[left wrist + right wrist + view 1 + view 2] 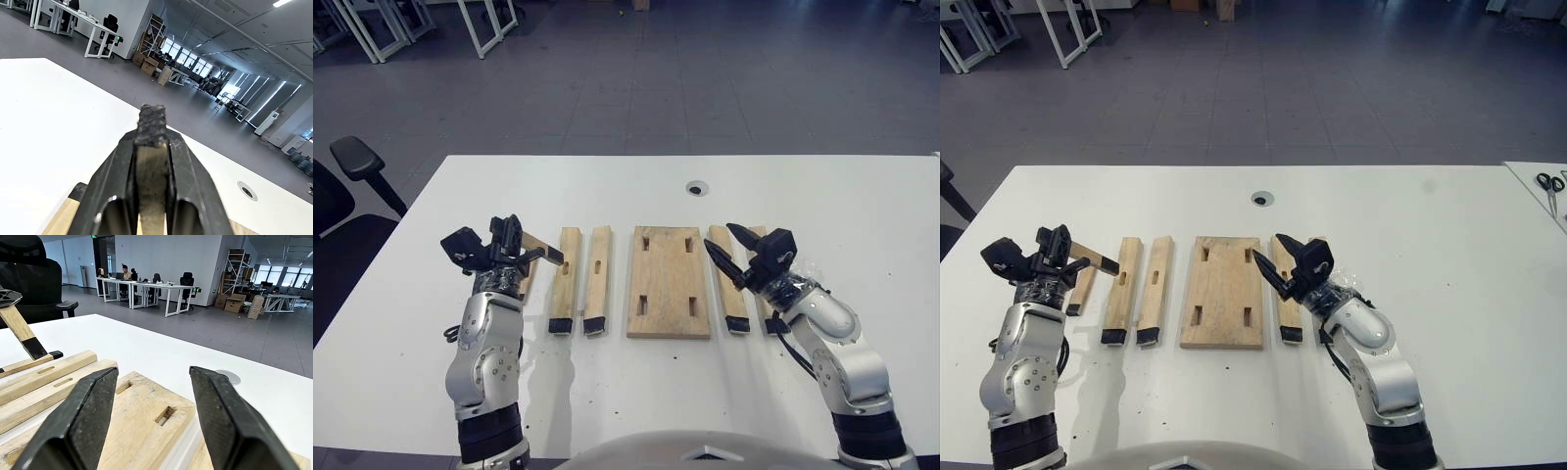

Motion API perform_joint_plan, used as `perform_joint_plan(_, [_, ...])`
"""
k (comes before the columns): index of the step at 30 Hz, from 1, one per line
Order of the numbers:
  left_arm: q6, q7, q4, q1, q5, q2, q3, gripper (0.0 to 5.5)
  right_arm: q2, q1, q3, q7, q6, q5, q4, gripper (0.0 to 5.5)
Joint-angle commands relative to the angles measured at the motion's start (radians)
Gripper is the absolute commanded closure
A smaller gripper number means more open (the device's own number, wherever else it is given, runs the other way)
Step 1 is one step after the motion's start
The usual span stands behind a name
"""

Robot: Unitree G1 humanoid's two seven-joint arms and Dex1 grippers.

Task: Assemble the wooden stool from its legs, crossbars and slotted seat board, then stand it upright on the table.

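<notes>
The slotted seat board (669,281) lies flat at the table's middle. Two legs (568,279) (597,277) with black end caps lie just left of it. Farther left my left gripper (509,238) is shut on a short wooden bar (540,251) with a black tip, held tilted above another piece (527,281) on the table. In the left wrist view wood (151,169) sits between the fingers. Right of the board lie a leg (726,284) and a second one (767,318), partly hidden. My right gripper (720,235) hovers open over these, beside the board's edge (146,411).
A round cable hole (695,187) sits behind the board. An office chair (357,157) stands off the table's left edge. Scissors (1549,182) lie on a neighbouring table at the right. Bare white tabletop (862,215) spreads to the right and back.
</notes>
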Motion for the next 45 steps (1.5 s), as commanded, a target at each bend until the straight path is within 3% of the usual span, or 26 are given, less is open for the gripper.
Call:
perform_joint_plan(1, [-0.020, -0.023, 0.044, 0.010, 0.033, -0.007, -0.003, 5.06, -0.010, -0.016, -0.013, 0.005, 0.021, 0.006, 0.012, 2.83])
perform_joint_plan(8, [-0.020, -0.030, 0.076, 0.002, 0.078, -0.037, -0.048, 5.06, -0.011, -0.015, -0.017, 0.010, 0.023, 0.004, 0.015, 2.83])
perform_joint_plan(15, [0.021, 0.005, 0.102, 0.005, 0.199, 0.010, -0.064, 5.06, -0.012, -0.017, -0.020, 0.009, 0.025, 0.002, 0.013, 2.83])
perform_joint_plan(20, [0.088, 0.020, 0.099, -0.014, 0.317, 0.072, -0.129, 5.06, -0.013, -0.016, -0.015, 0.009, 0.020, -0.009, 0.010, 2.83])
perform_joint_plan(27, [0.113, 0.046, 0.150, -0.027, 0.457, 0.060, -0.208, 5.06, -0.012, -0.018, -0.007, 0.007, 0.013, -0.022, 0.012, 2.83])
perform_joint_plan(33, [0.082, 0.034, 0.187, -0.035, 0.441, 0.021, -0.173, 5.06, -0.009, -0.022, -0.004, 0.004, 0.009, -0.024, 0.016, 2.83])
perform_joint_plan(43, [0.112, 0.011, 0.090, -0.209, 0.436, 0.030, -0.181, 5.06, -0.006, -0.028, -0.007, 0.005, 0.005, -0.027, 0.022, 2.83])
perform_joint_plan(45, [0.128, 0.002, 0.065, -0.221, 0.433, 0.034, -0.184, 4.62, -0.005, -0.027, -0.007, 0.004, 0.005, -0.028, 0.022, 2.83])
